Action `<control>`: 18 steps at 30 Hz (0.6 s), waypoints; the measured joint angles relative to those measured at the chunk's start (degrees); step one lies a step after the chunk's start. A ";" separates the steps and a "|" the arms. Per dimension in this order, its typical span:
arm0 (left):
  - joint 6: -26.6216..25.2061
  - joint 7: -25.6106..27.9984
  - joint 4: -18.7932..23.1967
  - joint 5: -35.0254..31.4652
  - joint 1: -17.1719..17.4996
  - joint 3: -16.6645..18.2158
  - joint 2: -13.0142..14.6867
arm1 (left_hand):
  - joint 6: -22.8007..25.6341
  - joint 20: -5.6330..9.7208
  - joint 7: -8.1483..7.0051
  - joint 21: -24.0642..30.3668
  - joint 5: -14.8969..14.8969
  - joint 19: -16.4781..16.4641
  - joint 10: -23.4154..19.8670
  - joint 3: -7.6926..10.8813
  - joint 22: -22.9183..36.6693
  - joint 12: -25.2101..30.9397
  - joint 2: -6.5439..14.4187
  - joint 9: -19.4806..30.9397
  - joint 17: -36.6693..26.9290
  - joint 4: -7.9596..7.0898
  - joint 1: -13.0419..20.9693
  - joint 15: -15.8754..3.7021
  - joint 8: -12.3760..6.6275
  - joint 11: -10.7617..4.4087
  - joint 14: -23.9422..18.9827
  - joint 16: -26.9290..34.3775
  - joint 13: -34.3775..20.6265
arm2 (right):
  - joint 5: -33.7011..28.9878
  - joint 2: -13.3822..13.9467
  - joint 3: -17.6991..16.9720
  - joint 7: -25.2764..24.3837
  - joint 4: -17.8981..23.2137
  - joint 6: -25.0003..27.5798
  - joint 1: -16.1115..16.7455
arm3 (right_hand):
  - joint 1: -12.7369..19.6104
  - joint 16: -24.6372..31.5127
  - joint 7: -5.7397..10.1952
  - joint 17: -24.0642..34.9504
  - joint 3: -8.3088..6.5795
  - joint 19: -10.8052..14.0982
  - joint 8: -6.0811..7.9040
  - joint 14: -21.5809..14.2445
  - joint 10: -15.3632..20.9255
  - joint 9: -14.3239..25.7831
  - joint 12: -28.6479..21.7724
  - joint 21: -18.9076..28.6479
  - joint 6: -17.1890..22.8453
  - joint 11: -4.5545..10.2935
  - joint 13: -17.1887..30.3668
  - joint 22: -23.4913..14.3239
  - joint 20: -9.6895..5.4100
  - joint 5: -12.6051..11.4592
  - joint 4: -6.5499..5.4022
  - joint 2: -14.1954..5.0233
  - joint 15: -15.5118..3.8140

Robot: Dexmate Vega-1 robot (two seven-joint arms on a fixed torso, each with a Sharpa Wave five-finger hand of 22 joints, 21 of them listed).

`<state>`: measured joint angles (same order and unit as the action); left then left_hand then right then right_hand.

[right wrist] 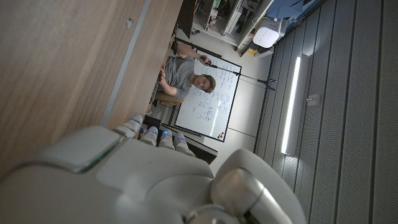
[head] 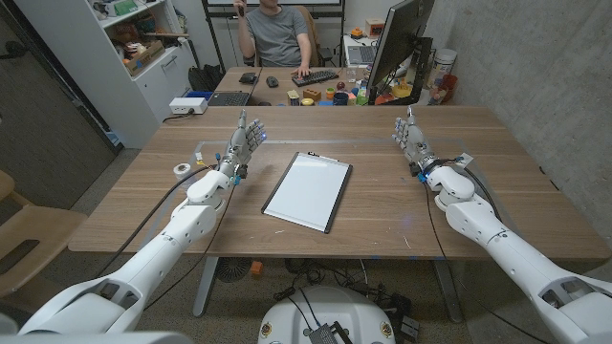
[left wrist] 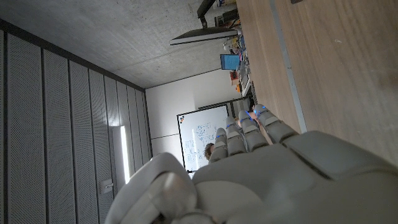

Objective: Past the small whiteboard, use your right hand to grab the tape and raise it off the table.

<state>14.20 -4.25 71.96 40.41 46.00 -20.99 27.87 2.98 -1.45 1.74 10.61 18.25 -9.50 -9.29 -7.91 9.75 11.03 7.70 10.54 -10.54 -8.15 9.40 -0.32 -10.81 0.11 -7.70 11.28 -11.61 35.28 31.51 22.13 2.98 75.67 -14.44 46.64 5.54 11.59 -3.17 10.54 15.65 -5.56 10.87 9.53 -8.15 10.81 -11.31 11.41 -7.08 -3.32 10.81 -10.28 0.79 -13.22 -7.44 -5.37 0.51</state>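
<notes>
Right hand [head: 413, 139] empty, fingers spread, standing at worktop's right | left hand [head: 244, 141] likewise empty | small white tape roll [head: 180, 168] far left on wooden worktop [head: 382, 205], beyond flat white whiteboard [head: 308, 190] | reach not begun.

Concrete wall [head: 516, 57], perhaps slatted panels [left wrist: 56, 124].

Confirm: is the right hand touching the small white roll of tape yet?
Apart. In the head view the right hand stands at the table's right side, while the small white roll of tape lies far across, left of the white whiteboard.
</notes>
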 measured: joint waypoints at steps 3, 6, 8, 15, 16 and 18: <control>-0.01 -0.13 -0.15 0.02 -0.11 0.01 -0.02 | 0.00 0.00 0.00 0.00 0.00 0.00 0.00 0.00 0.00 0.23 0.00 0.00 0.00 0.00 0.00 0.00 0.00 0.00 0.00 0.00 0.00 | -1.26 1.58 0.15 -0.95 2.14 1.53 0.57 | 0.03 0.11 -0.10 0.00 0.00 0.98 0.00 0.00 0.70 0.00 0.00 0.12 -0.10 -0.06 0.00 0.00 -0.28 0.00 0.00 0.03 0.00; -0.06 -0.40 -0.24 0.05 -0.22 0.00 -0.02 | 0.00 0.00 0.00 0.00 0.00 0.00 0.00 0.17 0.00 0.23 0.00 0.00 0.00 -0.16 0.00 0.00 0.00 0.00 0.00 0.00 0.00 | -3.12 4.48 0.18 -2.58 6.23 4.06 1.73 | 0.40 0.11 -0.10 0.00 0.00 1.03 0.00 0.00 0.70 0.00 0.00 0.12 -0.53 -0.06 0.00 0.00 -0.38 0.00 0.00 0.40 0.00; -0.07 -0.57 -0.27 0.05 -0.24 -0.02 -0.02 | 0.00 0.00 0.00 0.00 0.00 0.00 0.00 0.24 0.00 0.23 0.00 0.00 0.00 -0.24 0.00 0.00 -0.06 0.00 0.00 0.00 0.00 | -4.22 5.93 0.15 -3.72 8.34 5.74 2.46 | 0.40 0.11 -0.23 0.00 0.00 1.03 0.00 0.00 0.82 0.00 0.00 0.12 -0.85 -0.18 0.00 0.00 -0.38 0.00 0.00 0.40 0.00; -0.15 -1.01 -0.48 0.12 -0.46 -0.11 0.04 | 0.00 0.00 0.00 0.00 0.00 0.00 0.00 0.24 -0.01 0.23 0.00 -0.01 0.01 -0.24 0.00 0.00 -0.22 0.00 0.00 0.00 0.00 | -6.91 12.52 -1.27 -7.25 17.99 11.52 6.55 | 0.70 0.11 -0.31 -0.01 0.24 1.23 0.00 0.31 1.00 -0.01 -0.37 0.12 -0.93 -0.36 -0.01 0.00 -0.18 0.00 0.24 0.68 0.31; -0.19 -1.18 -0.50 0.15 -0.52 -0.15 0.06 | 0.00 0.00 0.00 0.00 0.00 0.00 0.00 0.24 -0.01 0.23 0.00 -0.01 0.01 -0.24 0.00 0.00 -0.22 0.00 0.00 0.00 0.01 | -7.51 14.08 -1.63 -8.08 20.15 13.49 7.45 | 0.70 0.11 -0.31 -0.01 0.24 1.23 0.00 0.30 1.00 -0.01 -0.44 0.12 -0.93 -0.36 -0.01 0.01 -0.18 0.00 0.24 0.66 0.31; -0.22 -1.27 -0.52 0.17 -0.56 -0.19 0.08 | 0.00 0.00 0.00 0.00 0.00 0.00 0.00 0.24 -0.01 0.23 0.00 -0.01 0.01 -0.23 0.00 0.00 -0.22 0.00 0.00 0.00 0.01 | -8.04 15.23 -1.90 -8.79 21.71 15.52 8.05 | 1.15 0.35 -0.31 -0.01 0.24 1.25 0.00 0.30 1.00 -0.01 -0.44 0.12 -0.93 -0.36 -0.01 0.01 -0.15 0.00 0.24 0.53 0.31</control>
<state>13.99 -5.52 71.44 40.58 45.44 -21.19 27.95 2.98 -1.45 1.74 10.61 18.25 -9.50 -9.28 -7.67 9.74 11.26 7.70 10.53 -10.54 -8.39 9.40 -0.33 -11.03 0.11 -7.70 11.28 -11.60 27.23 46.73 20.23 -5.82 97.38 1.08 54.69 6.69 11.94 -3.48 10.54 15.88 -4.31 10.87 9.84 -7.14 10.80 -11.75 11.52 -8.01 -3.68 10.80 -10.28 0.63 -13.21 -7.21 -4.84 0.81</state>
